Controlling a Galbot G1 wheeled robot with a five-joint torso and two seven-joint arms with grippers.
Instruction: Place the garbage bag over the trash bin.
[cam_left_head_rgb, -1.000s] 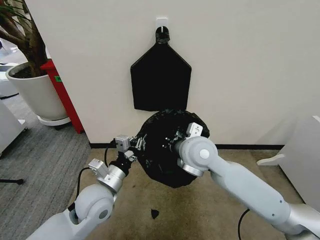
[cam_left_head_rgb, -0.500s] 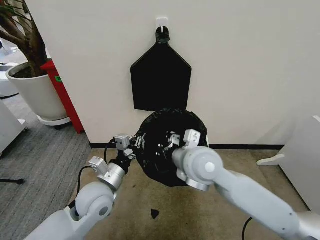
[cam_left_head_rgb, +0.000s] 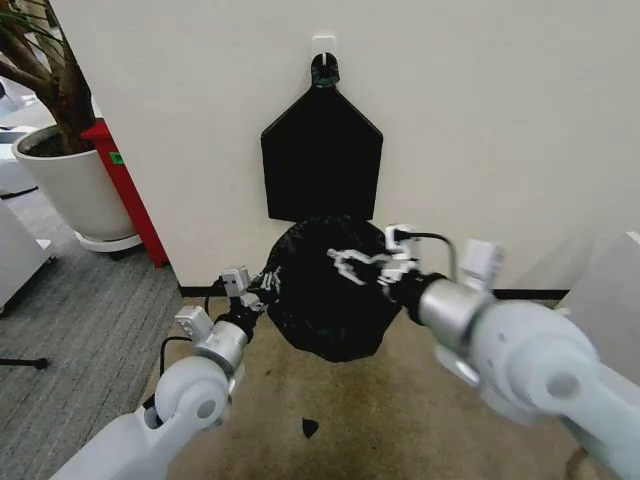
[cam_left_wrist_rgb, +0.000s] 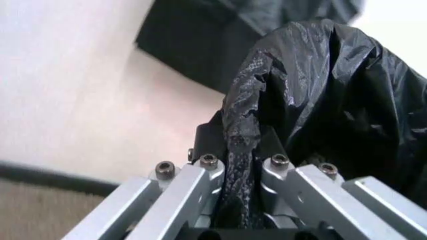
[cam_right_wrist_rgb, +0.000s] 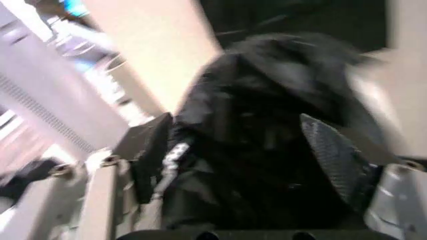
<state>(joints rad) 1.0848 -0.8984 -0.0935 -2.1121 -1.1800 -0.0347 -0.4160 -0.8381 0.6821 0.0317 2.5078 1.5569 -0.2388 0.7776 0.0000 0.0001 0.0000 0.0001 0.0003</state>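
Note:
The garbage bag (cam_left_head_rgb: 322, 300) hangs as a round, crinkled black mass low in front of the wall. My left gripper (cam_left_head_rgb: 255, 291) is at its left edge. In the left wrist view this gripper (cam_left_wrist_rgb: 241, 167) is shut on a twisted strand of the garbage bag (cam_left_wrist_rgb: 333, 90). My right gripper (cam_left_head_rgb: 358, 265) reaches in from the right over the bag's upper part. Its fingers are spread. In the right wrist view the right gripper (cam_right_wrist_rgb: 243, 165) stands open, with the garbage bag (cam_right_wrist_rgb: 267, 115) lying between its pads (cam_right_wrist_rgb: 333, 155). The trash bin is hidden.
A flat black pentagon-shaped bundle (cam_left_head_rgb: 322, 160) hangs from a wall hook just above the bag. At the left stand a white plant pot (cam_left_head_rgb: 70, 185) and a red panel (cam_left_head_rgb: 128, 195). A small black scrap (cam_left_head_rgb: 309, 428) lies on the carpet. White furniture (cam_left_head_rgb: 612, 300) is at the right.
My right arm has swung out to the right, and its gripper now reaches the bag's top from that side. The left gripper has kept hold of the bag and shifted slightly left.

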